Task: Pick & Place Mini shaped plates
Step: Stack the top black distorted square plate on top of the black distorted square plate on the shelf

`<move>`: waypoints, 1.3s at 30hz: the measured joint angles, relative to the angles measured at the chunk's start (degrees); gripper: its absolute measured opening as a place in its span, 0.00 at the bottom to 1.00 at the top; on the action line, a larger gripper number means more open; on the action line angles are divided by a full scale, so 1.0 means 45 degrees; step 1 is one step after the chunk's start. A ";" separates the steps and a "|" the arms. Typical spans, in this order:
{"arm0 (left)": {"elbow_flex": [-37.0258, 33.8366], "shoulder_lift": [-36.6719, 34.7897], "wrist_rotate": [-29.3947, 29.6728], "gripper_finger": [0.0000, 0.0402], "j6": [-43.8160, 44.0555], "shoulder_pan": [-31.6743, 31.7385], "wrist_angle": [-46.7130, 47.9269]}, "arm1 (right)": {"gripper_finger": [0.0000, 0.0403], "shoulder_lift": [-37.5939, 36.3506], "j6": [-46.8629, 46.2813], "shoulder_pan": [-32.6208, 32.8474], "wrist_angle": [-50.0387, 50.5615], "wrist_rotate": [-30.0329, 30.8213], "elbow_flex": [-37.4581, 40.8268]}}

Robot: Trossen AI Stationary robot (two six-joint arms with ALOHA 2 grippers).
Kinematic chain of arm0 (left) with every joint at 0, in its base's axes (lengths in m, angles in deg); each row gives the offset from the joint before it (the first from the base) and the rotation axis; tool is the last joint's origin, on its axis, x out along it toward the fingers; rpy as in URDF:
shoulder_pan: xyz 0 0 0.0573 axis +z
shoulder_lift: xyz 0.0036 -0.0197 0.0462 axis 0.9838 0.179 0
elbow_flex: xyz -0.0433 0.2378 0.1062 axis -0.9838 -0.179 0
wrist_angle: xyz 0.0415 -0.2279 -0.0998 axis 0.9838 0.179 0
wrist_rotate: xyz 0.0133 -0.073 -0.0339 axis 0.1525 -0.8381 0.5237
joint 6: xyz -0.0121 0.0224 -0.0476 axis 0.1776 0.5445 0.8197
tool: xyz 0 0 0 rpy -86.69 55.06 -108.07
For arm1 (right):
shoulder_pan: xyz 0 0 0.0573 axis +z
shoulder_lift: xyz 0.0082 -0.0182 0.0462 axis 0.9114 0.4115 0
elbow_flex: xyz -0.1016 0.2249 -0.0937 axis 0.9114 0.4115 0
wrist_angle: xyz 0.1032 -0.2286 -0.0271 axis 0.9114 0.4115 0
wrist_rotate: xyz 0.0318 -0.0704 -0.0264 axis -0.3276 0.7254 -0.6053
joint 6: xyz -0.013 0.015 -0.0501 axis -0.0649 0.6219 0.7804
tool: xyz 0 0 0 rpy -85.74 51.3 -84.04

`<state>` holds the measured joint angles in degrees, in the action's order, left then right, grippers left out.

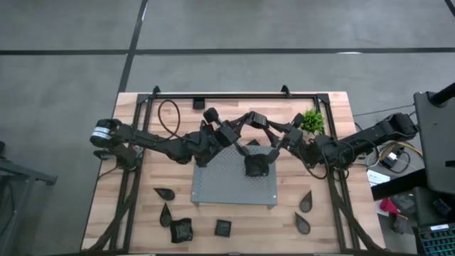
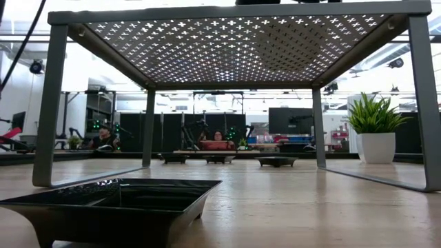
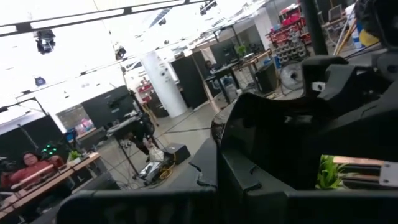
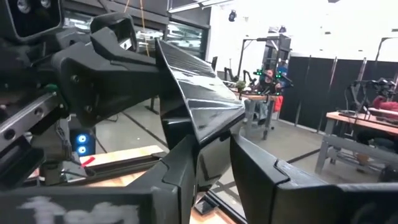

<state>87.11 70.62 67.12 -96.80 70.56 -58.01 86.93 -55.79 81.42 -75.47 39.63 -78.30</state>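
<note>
My left gripper (image 4: 134,68) is shut on a glossy black mini plate (image 4: 199,99), which it holds in the air over the far part of the grey perforated board (image 1: 220,186). The same plate fills the middle of the left wrist view (image 3: 273,130). My right gripper (image 4: 214,171) faces it from the table's right side, open, with one finger (image 4: 177,171) on each side of the plate's lower corner (image 4: 208,140). Whether they touch it I cannot tell. In the high view both grippers (image 1: 242,129) (image 1: 269,131) meet above the board's far edge. My left gripper holds the plate by its upper edge (image 4: 163,62), coming nearly level from the table's left side. The plate is lifted clear of the board and stands tilted on edge, one corner pointing down. The gripper's body hides how its fingers sit on the rim.
Several more black dishes lie on the wooden table near its front edge: teardrops (image 1: 165,193) (image 1: 306,203), a wavy one (image 1: 181,230), a square one (image 1: 222,227). A dark dish shape (image 1: 254,167) sits on the board. A green potted plant (image 1: 311,121) stands at the far right.
</note>
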 joint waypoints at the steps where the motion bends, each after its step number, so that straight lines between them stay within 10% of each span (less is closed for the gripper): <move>1: 0.0005 0.0000 0.0070 0.00 -0.0118 0.0000 -0.0096 | 0.22 -0.0003 0.0000 -0.0006 0.0003 -0.0001 -0.0003; 30: 0.0015 -0.0036 0.0245 0.00 -0.0077 -0.0272 -0.0223 | 0.02 -0.0013 0.0617 0.0000 0.0100 0.0024 -0.0086; 39: 0.0000 -0.0039 0.0046 0.17 -0.0053 -0.0306 -0.0076 | 0.02 -0.0226 0.0677 -0.0017 0.0248 0.0090 -0.0100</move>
<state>87.11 70.44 67.33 -97.04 69.19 -58.35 85.91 -52.75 81.35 -74.35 40.04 -78.75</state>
